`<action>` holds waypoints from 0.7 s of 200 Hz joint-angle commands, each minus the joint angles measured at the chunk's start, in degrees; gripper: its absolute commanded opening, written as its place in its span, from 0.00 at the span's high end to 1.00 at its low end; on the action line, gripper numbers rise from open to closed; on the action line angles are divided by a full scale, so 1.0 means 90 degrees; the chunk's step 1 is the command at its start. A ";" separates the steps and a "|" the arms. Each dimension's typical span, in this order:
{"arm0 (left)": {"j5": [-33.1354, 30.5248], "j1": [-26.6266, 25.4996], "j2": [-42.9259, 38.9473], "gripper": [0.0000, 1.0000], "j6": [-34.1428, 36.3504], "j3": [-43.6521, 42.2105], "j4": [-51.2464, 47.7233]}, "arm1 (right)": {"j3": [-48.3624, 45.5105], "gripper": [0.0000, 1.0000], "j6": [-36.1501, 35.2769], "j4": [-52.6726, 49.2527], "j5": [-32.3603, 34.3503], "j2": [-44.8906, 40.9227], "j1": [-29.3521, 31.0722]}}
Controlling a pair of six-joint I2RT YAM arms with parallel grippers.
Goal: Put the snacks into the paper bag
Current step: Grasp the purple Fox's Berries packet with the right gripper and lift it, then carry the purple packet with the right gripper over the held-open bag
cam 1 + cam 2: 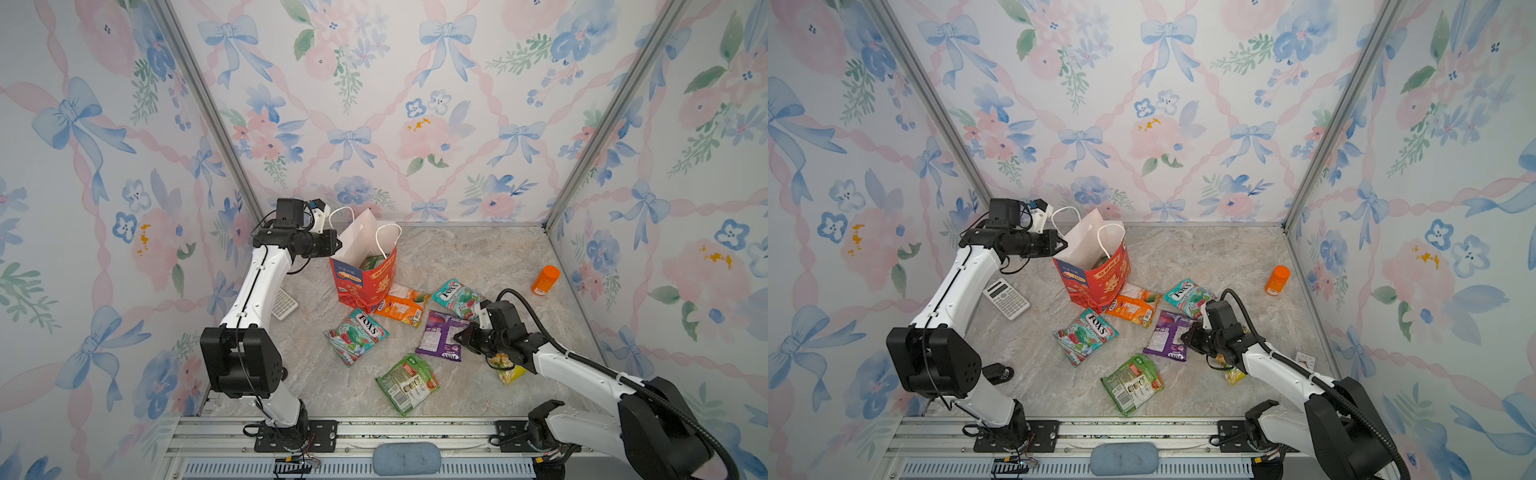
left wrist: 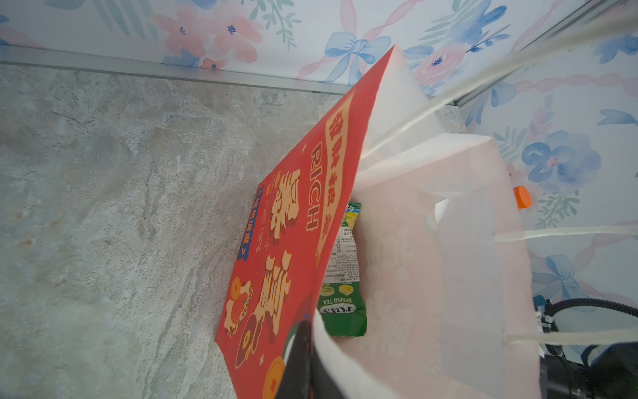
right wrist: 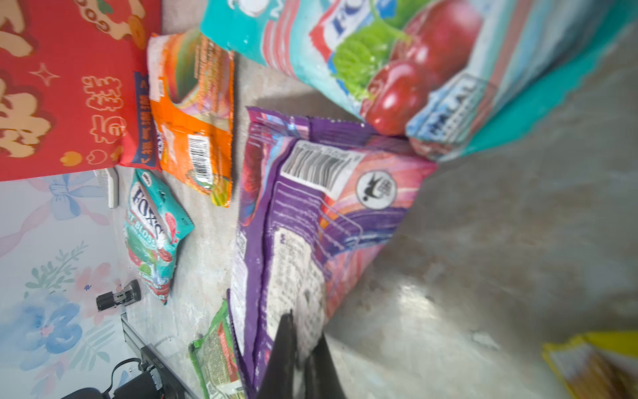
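Right wrist view: the right pincer (image 3: 305, 333) is shut tight on the near edge of the purple packet (image 3: 310, 214). The packet's long side runs straight away from the pincer, toward the orange packet (image 3: 196, 114) and the red bag (image 3: 69, 86) behind it. The pinched end looks a bit raised off the table (image 3: 500, 241), but I can't be sure.

In a top view the bag stands far off and to the left of the right pincer (image 1: 461, 336), with its mouth facing up. So the packet has to go up, over the orange packet, and then down into that mouth. I think it should hang long end down so it slips in.

The left wrist view shows the left pincer (image 2: 307, 349) clamped on the bag's wall, holding the mouth wide. A green tea packet (image 2: 341, 276) sits inside already. The right arm is much nearer the purple packet, and the left arm is busy with the bag, so this carry looks like the right arm's job. The cord handles (image 1: 388, 225) hang by the mouth and might catch the packet.
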 commanded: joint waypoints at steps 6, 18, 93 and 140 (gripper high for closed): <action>0.0065 0.0015 -0.0082 1.00 -0.0032 -0.0125 -0.0172 | 0.0665 1.00 -0.0247 -0.0465 0.0199 -0.0334 0.0190; 0.0065 0.0015 -0.0088 1.00 -0.0038 -0.0121 -0.0181 | 0.0892 1.00 -0.0314 -0.0654 0.0289 -0.0400 0.0287; 0.0101 0.0014 -0.0100 1.00 -0.0044 -0.0122 -0.0180 | 0.2336 1.00 -0.0817 -0.1354 0.0585 -0.0091 0.0892; 0.0065 0.0016 -0.0102 1.00 -0.0042 -0.0122 -0.0181 | 0.3371 1.00 -0.0990 -0.1540 0.0712 0.0337 0.1719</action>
